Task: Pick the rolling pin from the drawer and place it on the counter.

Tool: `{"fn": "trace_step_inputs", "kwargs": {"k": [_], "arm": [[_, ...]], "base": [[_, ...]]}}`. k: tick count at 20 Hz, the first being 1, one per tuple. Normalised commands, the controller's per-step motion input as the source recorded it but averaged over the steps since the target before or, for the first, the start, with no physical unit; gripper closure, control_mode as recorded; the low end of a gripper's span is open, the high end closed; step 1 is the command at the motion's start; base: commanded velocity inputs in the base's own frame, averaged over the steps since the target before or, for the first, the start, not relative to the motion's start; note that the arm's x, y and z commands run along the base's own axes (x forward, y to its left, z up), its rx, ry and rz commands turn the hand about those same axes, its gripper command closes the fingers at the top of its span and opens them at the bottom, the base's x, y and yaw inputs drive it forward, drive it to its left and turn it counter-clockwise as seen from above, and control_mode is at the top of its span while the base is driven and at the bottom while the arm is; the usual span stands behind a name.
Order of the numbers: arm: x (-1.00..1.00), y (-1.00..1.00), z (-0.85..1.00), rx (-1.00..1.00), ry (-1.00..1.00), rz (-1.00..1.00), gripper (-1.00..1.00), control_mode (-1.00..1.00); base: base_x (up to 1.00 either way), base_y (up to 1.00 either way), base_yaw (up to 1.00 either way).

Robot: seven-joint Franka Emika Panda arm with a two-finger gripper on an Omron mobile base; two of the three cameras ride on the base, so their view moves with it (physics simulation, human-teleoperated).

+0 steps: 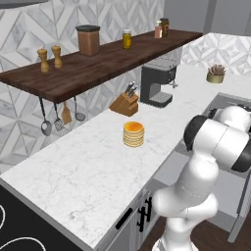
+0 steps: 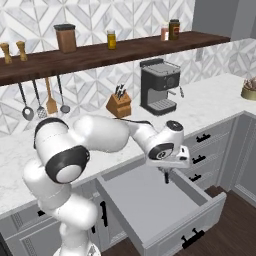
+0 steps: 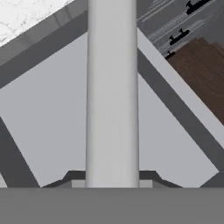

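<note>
The rolling pin [image 3: 112, 87] fills the middle of the hand view as a pale barrel running straight between my two fingertips; its dark ends are out of frame. My gripper [image 3: 112, 177] is shut on it. In the right base view the gripper [image 2: 166, 174] hangs just above the open drawer [image 2: 150, 202], near its back right corner, with a dark bit of the pin [image 2: 166, 178] below the hand. The drawer's inside looks bare, and its front panel carries a black bar handle [image 2: 192, 238]. The white marble counter [image 2: 210, 102] runs behind and above the drawer.
On the counter [image 1: 83, 166] stand a pancake stack [image 1: 133, 134], a knife block [image 1: 125, 104], a coffee machine [image 1: 157, 84] and a potted plant [image 1: 215, 73]. A dark wooden shelf [image 1: 98, 63] with jars hangs above; utensils [image 1: 61, 117] dangle under it. Grey drawers [image 2: 200, 150] flank the right.
</note>
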Motion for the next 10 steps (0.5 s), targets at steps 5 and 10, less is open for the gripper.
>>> {"fn": "trace_step_inputs", "kwargs": {"k": [5, 10], "arm": [[0.85, 0.97, 0.74, -0.01, -0.24, -0.13, 1.0, -1.0], [0.92, 0.65, 0.0, -0.01, -0.04, -0.19, 1.0, -1.0]], "base": [[0.0, 0.0, 0.0], [0.0, 0.0, 0.0]]}}
